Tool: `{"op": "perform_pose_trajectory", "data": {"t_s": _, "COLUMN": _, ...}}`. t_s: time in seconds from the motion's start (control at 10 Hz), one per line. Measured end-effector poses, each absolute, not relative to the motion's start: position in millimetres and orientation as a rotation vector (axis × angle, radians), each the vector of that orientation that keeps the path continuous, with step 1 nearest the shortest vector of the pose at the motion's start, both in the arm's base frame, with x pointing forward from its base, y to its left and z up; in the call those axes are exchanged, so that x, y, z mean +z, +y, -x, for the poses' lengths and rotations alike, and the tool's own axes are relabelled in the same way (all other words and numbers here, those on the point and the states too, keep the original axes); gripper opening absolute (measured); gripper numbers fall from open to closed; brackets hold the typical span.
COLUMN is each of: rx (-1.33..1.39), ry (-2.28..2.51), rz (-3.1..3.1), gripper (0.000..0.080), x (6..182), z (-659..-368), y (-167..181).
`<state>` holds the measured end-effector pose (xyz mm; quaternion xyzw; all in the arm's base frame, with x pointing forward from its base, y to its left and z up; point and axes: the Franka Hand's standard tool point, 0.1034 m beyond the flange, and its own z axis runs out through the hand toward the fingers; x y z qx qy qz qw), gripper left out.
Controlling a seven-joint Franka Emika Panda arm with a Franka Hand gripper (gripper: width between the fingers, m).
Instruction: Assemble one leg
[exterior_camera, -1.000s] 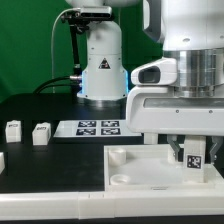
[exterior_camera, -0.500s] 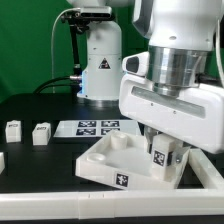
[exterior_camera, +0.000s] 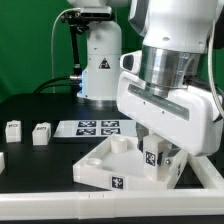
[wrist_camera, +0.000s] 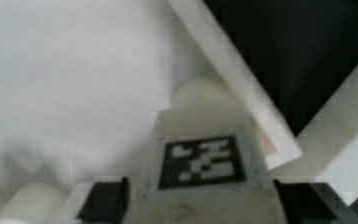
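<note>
My gripper (exterior_camera: 153,158) is shut on a white leg (exterior_camera: 152,155) with a black-and-white tag, and holds it upright at a corner of the large white square panel (exterior_camera: 105,168). The panel sits tilted on the table in front, a tag on its near edge. In the wrist view the leg (wrist_camera: 201,150) fills the middle between my dark fingers (wrist_camera: 108,200), its tag facing the camera, with the white panel (wrist_camera: 69,90) behind it. Two more legs (exterior_camera: 14,130) (exterior_camera: 41,133) stand on the black table at the exterior view's left.
The marker board (exterior_camera: 95,127) lies flat on the table behind the panel. The robot's white base (exterior_camera: 100,60) stands at the back. Another white piece shows at the left edge (exterior_camera: 2,158).
The panel has turned and shifted toward the exterior view's left. My gripper with the leg has moved left and tilted, and it now sits over the panel's corner.
</note>
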<state>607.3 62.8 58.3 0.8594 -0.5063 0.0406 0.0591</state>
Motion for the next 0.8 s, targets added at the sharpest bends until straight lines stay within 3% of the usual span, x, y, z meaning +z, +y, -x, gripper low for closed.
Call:
{"op": "perform_pose_trajectory", "data": {"t_s": 0.1, "rx": 0.123, "ry": -1.533, "rz": -2.603, "gripper": 0.0478, "x": 58.1, "z": -607.3, "y": 62.8}}
{"op": "perform_pose_trajectory", "data": {"t_s": 0.2, "rx": 0.123, "ry": -1.533, "rz": -2.603, "gripper": 0.0613, "x": 58.0, "z": -607.2, "y": 62.8}}
{"op": "perform_pose_trajectory", "data": {"t_s": 0.3, "rx": 0.123, "ry": -1.533, "rz": -2.602, "gripper": 0.0642, "x": 57.9, "z": -607.2, "y": 62.7}}
{"op": "perform_pose_trajectory", "data": {"t_s": 0.8, "rx": 0.122, "ry": -1.533, "rz": -2.602, "gripper": 0.0649, "x": 57.7, "z": -607.1, "y": 62.7}}
